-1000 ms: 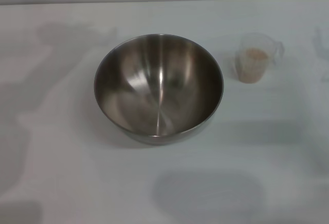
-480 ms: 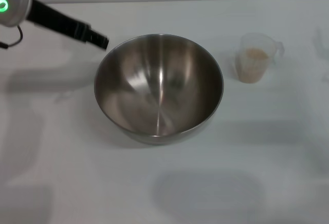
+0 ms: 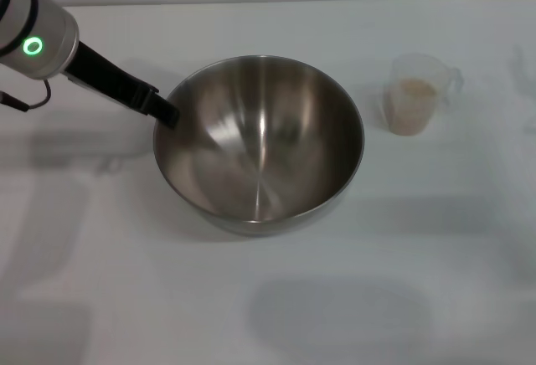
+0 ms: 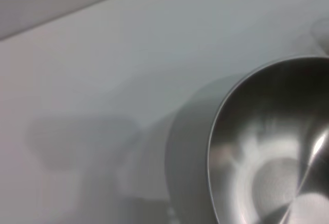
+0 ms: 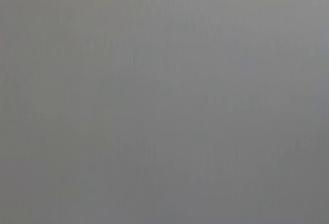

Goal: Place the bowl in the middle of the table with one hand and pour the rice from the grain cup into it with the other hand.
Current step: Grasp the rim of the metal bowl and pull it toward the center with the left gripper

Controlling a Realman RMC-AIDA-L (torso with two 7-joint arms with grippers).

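The steel bowl (image 3: pixel 260 143) stands upright and empty near the middle of the white table (image 3: pixel 435 256). To its right, apart from it, stands the clear grain cup (image 3: pixel 416 97) with pale rice (image 3: pixel 417 89) inside. My left gripper (image 3: pixel 165 114) reaches in from the upper left and its dark tip is at the bowl's left rim. The left wrist view shows the bowl (image 4: pixel 272 147) from just outside that rim, with bare table (image 4: pixel 103 54) beside it. My right gripper is out of view, and its wrist view shows only plain grey.
Soft shadows of the arms lie on the table at the left (image 3: pixel 75 147) and front (image 3: pixel 335 315). The table's far edge (image 3: pixel 268 1) runs behind the bowl and cup.
My left arm has come into view from the upper left and moved down to the bowl's left rim. Bowl and cup have stayed in place.
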